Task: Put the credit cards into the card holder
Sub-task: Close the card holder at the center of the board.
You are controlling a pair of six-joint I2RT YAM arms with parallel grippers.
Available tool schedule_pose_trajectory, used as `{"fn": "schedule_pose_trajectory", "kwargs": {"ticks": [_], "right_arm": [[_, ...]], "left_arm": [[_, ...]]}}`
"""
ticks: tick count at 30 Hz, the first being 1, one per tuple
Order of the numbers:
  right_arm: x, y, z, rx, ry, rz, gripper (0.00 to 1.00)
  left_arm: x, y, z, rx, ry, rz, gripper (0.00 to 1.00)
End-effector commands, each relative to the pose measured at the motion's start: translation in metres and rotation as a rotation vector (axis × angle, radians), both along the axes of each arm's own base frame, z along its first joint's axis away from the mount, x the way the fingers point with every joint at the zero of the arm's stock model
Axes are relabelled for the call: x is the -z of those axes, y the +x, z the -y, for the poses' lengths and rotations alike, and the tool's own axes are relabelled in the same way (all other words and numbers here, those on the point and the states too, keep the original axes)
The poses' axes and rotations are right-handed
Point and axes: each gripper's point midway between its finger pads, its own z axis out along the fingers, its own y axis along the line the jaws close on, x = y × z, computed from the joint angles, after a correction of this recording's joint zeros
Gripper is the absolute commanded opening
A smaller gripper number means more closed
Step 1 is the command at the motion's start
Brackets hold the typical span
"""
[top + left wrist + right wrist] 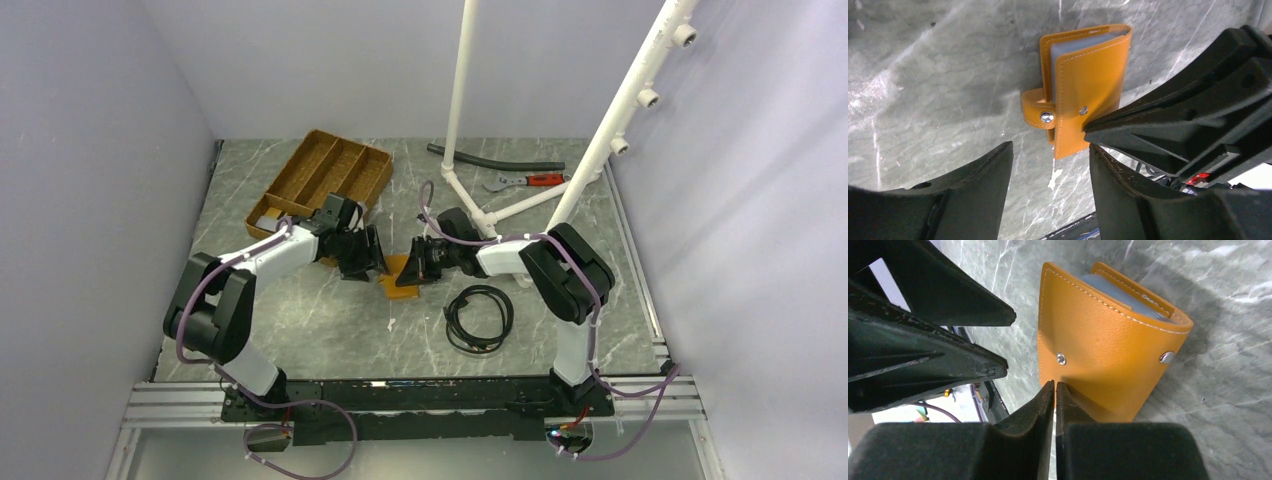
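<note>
The orange card holder (403, 275) lies folded on the marble table between my two grippers, snap tab undone, pale blue-grey pockets showing at its open edge. It also shows in the left wrist view (1088, 85) and the right wrist view (1108, 350). My right gripper (1055, 385) is shut, its tips touching the edge of the front cover; it holds nothing I can see. My left gripper (1050, 150) is open and empty, just left of the holder, jaws spread above bare table. No credit cards show clearly.
A brown wooden compartment tray (320, 175) stands at the back left, with something pale at its near end (266, 214). A coiled black cable (480, 318) lies front right. A white pipe frame (600, 140), a black hose (495, 158) and a red-handled tool (530, 181) are at the back.
</note>
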Motion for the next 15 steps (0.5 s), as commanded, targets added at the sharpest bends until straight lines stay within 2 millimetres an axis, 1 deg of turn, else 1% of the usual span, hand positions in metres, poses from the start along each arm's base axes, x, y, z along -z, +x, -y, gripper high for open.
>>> {"fn": "schedule_pose_trajectory", "kwargs": {"ticks": [1,3,4,5,6,8,11,15], "right_arm": [[0.028,0.004,0.009,0.038,-0.047,-0.029,0.06],[0.032,0.003,0.011,0.043,-0.056,-0.035,0.04],[0.031,0.002,0.012,0.039,-0.053,-0.034,0.03],[0.029,0.001,0.011,0.031,-0.039,-0.029,0.03],[0.023,0.001,0.012,0.03,-0.018,-0.018,0.03],[0.014,0.002,0.015,0.043,0.005,-0.001,0.1],[0.013,0.008,0.025,0.062,-0.021,0.01,0.14],[0.019,0.007,0.028,0.047,-0.057,0.012,0.14]], "left_arm": [[-0.015,0.017,0.011,0.036,0.014,0.078,0.6],[-0.012,0.018,0.011,0.041,0.049,0.082,0.54],[-0.01,0.019,0.01,0.044,0.078,0.087,0.55],[-0.009,0.019,0.01,0.055,0.106,0.092,0.63],[-0.009,0.018,0.01,0.065,0.126,0.094,0.68],[-0.007,0.017,0.009,0.073,0.142,0.088,0.71],[-0.006,0.011,0.008,0.069,0.124,0.077,0.66],[-0.008,0.004,0.016,0.035,-0.022,0.024,0.64]]}}
